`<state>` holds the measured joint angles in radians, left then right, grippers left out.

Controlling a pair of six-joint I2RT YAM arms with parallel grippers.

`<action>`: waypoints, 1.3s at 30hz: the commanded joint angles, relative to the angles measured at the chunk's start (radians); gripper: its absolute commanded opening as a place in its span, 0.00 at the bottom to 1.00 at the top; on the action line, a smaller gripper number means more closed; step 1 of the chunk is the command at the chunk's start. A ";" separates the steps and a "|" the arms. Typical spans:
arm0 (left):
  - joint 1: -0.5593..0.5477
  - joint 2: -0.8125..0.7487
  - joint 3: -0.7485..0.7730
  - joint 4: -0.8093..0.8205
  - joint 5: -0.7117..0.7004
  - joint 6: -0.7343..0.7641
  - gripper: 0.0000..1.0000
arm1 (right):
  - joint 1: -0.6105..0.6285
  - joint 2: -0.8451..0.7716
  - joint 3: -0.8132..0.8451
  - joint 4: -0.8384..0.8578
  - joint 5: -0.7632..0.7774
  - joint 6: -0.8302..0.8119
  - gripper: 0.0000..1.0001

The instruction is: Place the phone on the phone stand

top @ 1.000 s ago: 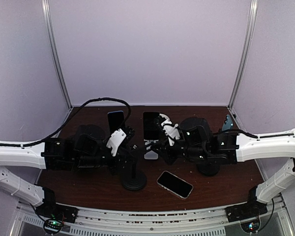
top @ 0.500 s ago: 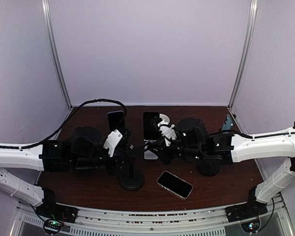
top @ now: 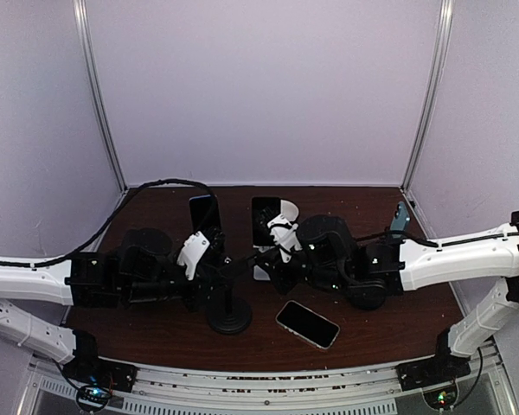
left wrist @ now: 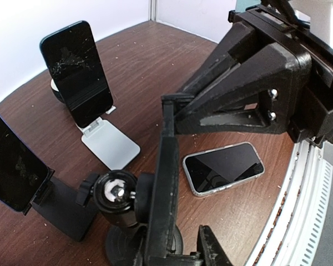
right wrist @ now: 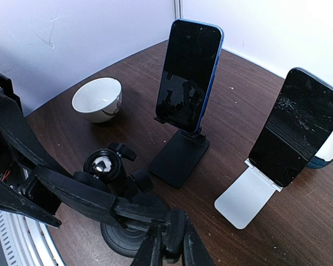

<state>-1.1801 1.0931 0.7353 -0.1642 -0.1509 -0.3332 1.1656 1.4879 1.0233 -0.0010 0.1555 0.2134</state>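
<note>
The phone [top: 307, 324] lies flat, screen up, on the brown table near its front edge, right of the stand; it also shows in the left wrist view [left wrist: 223, 168]. The phone stand [top: 229, 318] is black, with a round base, a ball head [right wrist: 101, 165] and a long clamp bar [left wrist: 166, 166]. My left gripper [top: 209, 270] [left wrist: 172, 252] is shut on one end of that bar. My right gripper [top: 258, 259] [right wrist: 175, 246] is shut on the tab at the bar's other end. The phone is held by neither gripper.
At the back, a dark phone [top: 203, 212] leans on a black stand [right wrist: 180, 158]. A cracked phone [top: 265, 220] leans on a white stand [right wrist: 247, 197]. A white bowl [right wrist: 98, 98] sits behind the ball head. The table's metal front rail [left wrist: 313, 188] runs close to the flat phone.
Both arms and the black stand between them have shifted a little to the left. Both grips are unchanged, and the flat phone has not moved.
</note>
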 commanded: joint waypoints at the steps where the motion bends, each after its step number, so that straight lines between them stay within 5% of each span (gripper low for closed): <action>1: -0.007 -0.042 -0.065 -0.221 -0.010 0.038 0.09 | -0.003 0.030 -0.004 -0.159 0.279 -0.032 0.00; 12: -0.007 -0.057 -0.028 -0.107 -0.051 0.116 0.22 | 0.120 0.136 0.145 -0.168 0.267 -0.026 0.00; 19: -0.006 -0.119 -0.003 -0.064 -0.084 0.211 0.59 | 0.122 0.143 0.149 -0.146 0.236 -0.025 0.00; 27: 0.044 -0.010 0.089 0.009 0.004 0.216 0.74 | 0.126 0.150 0.169 -0.135 0.213 0.001 0.00; 29: 0.079 -0.001 0.065 0.043 0.037 0.160 0.72 | 0.125 0.141 0.153 -0.116 0.207 0.017 0.00; 32: 0.092 0.033 0.066 0.040 0.054 0.144 0.40 | 0.126 0.142 0.154 -0.109 0.204 0.030 0.00; 39: 0.097 0.137 0.229 -0.187 0.080 0.090 0.46 | 0.131 0.137 0.164 -0.115 0.196 0.048 0.00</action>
<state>-1.0954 1.2083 0.9085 -0.2234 -0.0753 -0.1921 1.2865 1.6253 1.1885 -0.0822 0.3618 0.2543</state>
